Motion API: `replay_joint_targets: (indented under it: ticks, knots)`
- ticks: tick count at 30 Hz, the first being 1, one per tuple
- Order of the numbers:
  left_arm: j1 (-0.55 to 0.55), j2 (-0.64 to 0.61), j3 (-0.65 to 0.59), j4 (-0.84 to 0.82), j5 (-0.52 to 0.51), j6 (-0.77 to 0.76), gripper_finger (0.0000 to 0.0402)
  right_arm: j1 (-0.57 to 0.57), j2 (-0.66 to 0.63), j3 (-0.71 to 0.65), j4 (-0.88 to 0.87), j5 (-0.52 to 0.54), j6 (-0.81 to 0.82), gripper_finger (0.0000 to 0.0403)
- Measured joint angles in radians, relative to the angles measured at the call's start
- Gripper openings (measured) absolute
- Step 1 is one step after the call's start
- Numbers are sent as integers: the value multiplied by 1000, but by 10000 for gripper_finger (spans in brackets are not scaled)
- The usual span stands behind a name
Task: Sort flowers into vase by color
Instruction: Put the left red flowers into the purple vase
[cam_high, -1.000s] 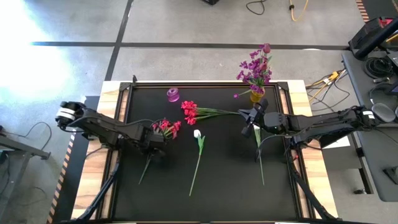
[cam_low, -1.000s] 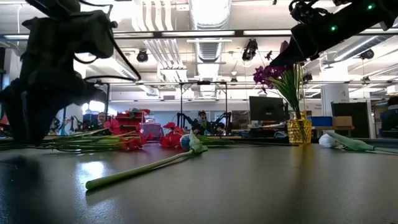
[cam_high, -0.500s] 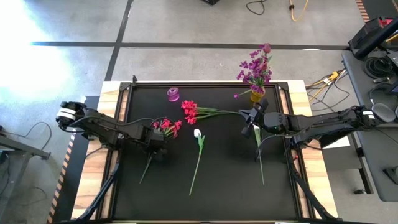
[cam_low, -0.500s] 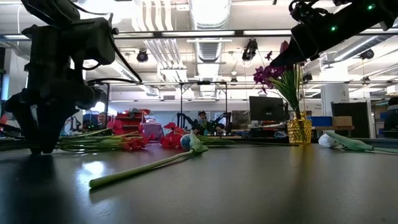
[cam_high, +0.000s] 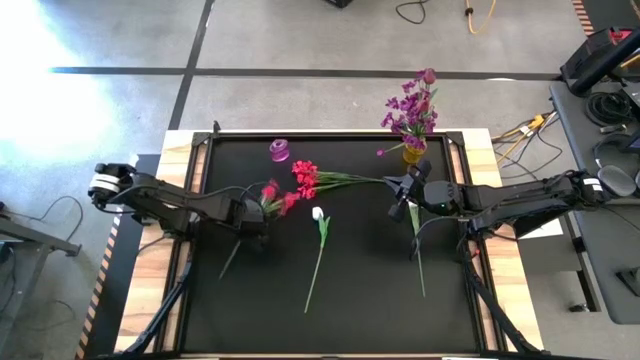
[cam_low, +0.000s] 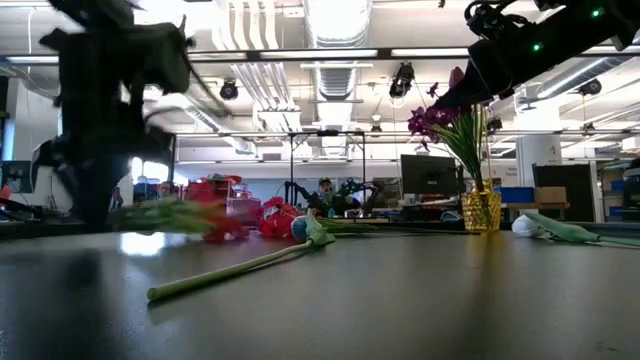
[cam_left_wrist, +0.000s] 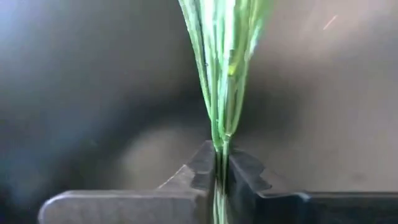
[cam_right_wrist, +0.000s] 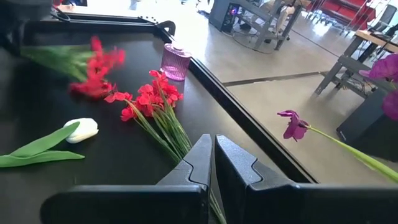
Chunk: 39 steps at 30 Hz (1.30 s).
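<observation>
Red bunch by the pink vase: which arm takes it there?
Left. The left gripper is shut on the red bunch's stems, near the pink vase. The right gripper is shut, empty, by the gold vase.

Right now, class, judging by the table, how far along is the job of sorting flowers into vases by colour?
Done: purple flowers stand in the gold vase. In hand: the left gripper is shut on a red flower bunch, stems between its fingers; the right gripper looks shut beside the stems of a second red bunch. Left: both red bunches, the white tulip and another stem lying flat. The pink vase holds nothing.
</observation>
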Motion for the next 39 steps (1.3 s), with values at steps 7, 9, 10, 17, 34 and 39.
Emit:
replay_joint_targets:
  ticks: [7, 9, 10, 17, 34, 39]
  knots:
    - [6, -75, 140, -71, -257, 67, 2, 0, 0, -8, -5, -2, 8, 13]
    - [24, -103, 158, -34, -368, 104, 2, 0, 0, -9, -4, -3, 4, 13]
    - [35, -118, 162, 3, -427, 133, 1, 0, 0, -9, -2, -3, 0, 13]
    - [186, -186, 57, 570, -580, 495, 1, 0, 0, -9, -3, -4, -6, 13]
    - [559, -98, -43, 1352, -453, 1058, 0, 0, 0, -9, -3, -4, 6, 13]
    - [619, -47, 23, 1357, -453, 1092, 0, 0, 0, -9, -3, -4, 2, 13]
